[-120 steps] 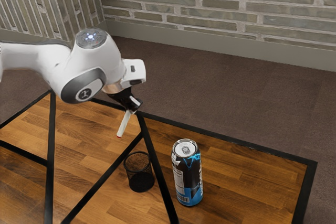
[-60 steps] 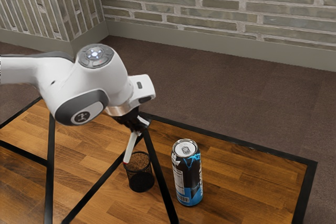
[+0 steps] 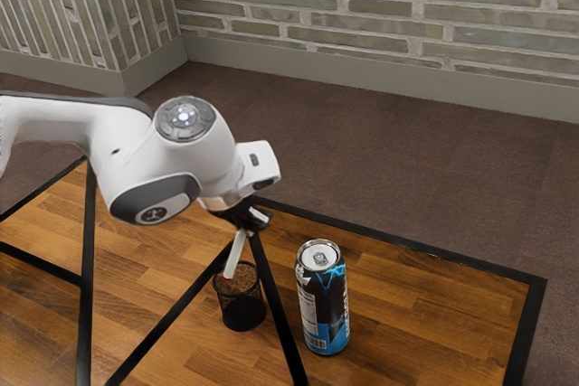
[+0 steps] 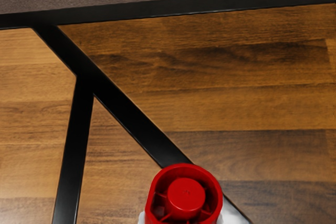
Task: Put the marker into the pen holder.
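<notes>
Though slim – white marker aslant above black mesh pen holder.

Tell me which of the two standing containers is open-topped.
The black mesh pen holder: its round mouth is open, whereas the taller black-and-blue metal can has a silver lid.

Tabletop: I'm seeing wood grain showing, faintly glossy.
Can: its metal lid is shining.
Pen holder: its mesh is looking metallic.
Marker: smooth plastic is showing.
Wall: its bricks are looking rough.
</notes>
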Robot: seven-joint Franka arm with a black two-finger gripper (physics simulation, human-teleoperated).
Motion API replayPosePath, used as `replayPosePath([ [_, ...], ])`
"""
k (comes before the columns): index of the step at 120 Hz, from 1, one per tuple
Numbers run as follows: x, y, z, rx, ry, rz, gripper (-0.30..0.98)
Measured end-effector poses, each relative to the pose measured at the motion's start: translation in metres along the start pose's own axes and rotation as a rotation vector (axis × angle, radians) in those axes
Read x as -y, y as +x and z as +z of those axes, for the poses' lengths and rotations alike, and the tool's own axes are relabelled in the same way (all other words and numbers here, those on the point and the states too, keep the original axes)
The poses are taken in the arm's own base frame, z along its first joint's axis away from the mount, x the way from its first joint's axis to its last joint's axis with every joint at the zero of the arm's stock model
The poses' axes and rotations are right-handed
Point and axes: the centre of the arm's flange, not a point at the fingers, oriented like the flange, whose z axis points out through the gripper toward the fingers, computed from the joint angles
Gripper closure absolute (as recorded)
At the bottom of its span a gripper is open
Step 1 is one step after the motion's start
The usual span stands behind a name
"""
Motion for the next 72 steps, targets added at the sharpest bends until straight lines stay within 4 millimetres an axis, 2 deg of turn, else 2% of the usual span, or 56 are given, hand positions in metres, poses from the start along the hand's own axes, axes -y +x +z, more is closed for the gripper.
replayPosePath([
  [16,-0.002,0.001,0.002,-0.009,-0.008,-0.012,0.79],
  [37,-0.002,0.002,-0.001,-0.017,-0.026,-0.037,0.41],
  [46,-0.001,0.004,-0.003,-0.023,-0.027,-0.044,0.29],
  [50,0.006,0.009,-0.005,-0.027,-0.026,-0.061,0.25],
  [56,0.033,0.036,-0.012,-0.051,-0.022,-0.128,0.19],
  [65,0.067,0.099,-0.047,-0.069,-0.019,-0.237,0.14],
  [72,0.110,0.133,-0.061,-0.019,-0.027,-0.352,0.10],
])
